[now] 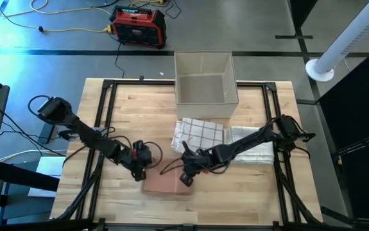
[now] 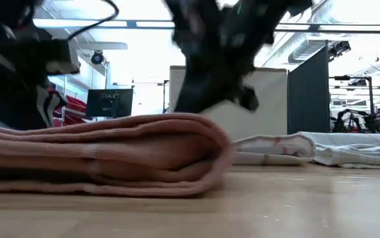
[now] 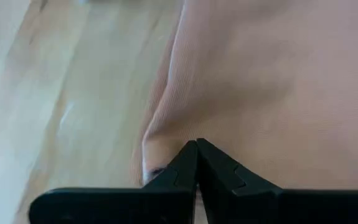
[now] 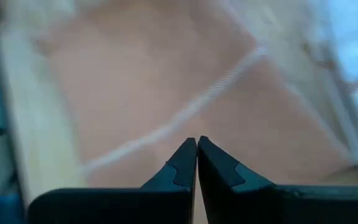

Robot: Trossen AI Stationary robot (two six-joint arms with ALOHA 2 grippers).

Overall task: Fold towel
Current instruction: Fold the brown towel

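a pale wooden table (image 1: pixel 248 199) with a black frame stands on a grey floor, a red and black case (image 1: pixel 138 26) lying beyond it. an open beige box (image 1: pixel 205 77) sits at the far edge, a checked cloth (image 1: pixel 199 133) and white towels (image 1: pixel 251 144) just near of it. the pink towel (image 1: pixel 165 182) lies folded at the near centre, layers stacked, its rounded fold on the right in the low view. the left gripper (image 1: pixel 138 172) at its left edge and the right gripper (image 1: pixel 187 178) at its right are both closed, moving above the towel, gripping nothing.

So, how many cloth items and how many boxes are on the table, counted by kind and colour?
Pink towel: 1
Checked cloth: 1
White cloth: 1
Beige box: 1
Total: 4
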